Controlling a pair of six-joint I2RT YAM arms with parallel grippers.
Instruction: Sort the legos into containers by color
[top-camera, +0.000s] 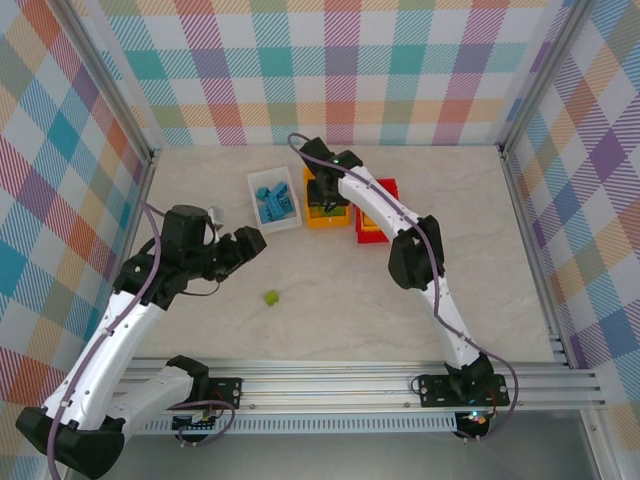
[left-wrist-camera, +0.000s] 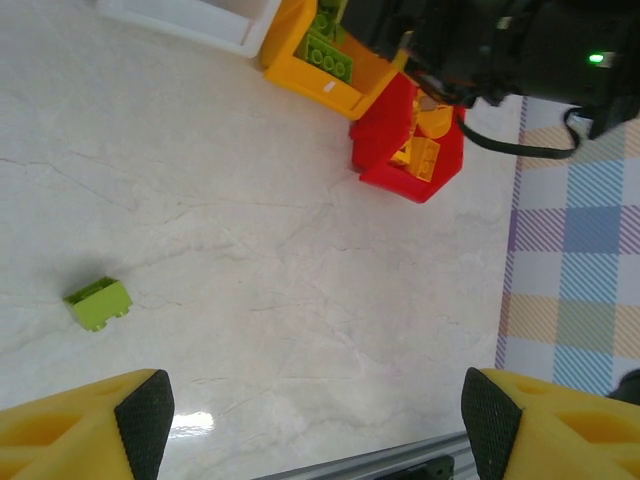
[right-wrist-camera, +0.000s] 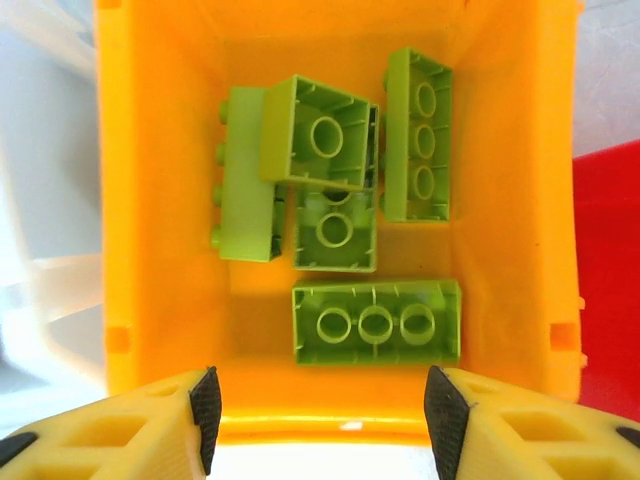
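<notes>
One green lego (top-camera: 271, 297) lies alone on the table, also at the left of the left wrist view (left-wrist-camera: 98, 303). My left gripper (top-camera: 243, 250) (left-wrist-camera: 318, 430) hangs open above bare table, left of and behind that brick. My right gripper (top-camera: 322, 195) (right-wrist-camera: 320, 415) is open over the orange bin (top-camera: 325, 223) (right-wrist-camera: 160, 200), nothing between its fingers. Several green legos (right-wrist-camera: 375, 320) lie in that bin. The white bin (top-camera: 257, 190) holds blue legos (top-camera: 274, 203). The red bin (top-camera: 370, 234) (left-wrist-camera: 385, 150) holds yellow-orange bricks (left-wrist-camera: 420, 155).
The three bins stand side by side at the back middle of the table, white left, orange middle, red right. The right arm (top-camera: 400, 230) reaches over the red bin. Checked walls close in the sides and back. A metal rail (top-camera: 400, 385) runs along the near edge.
</notes>
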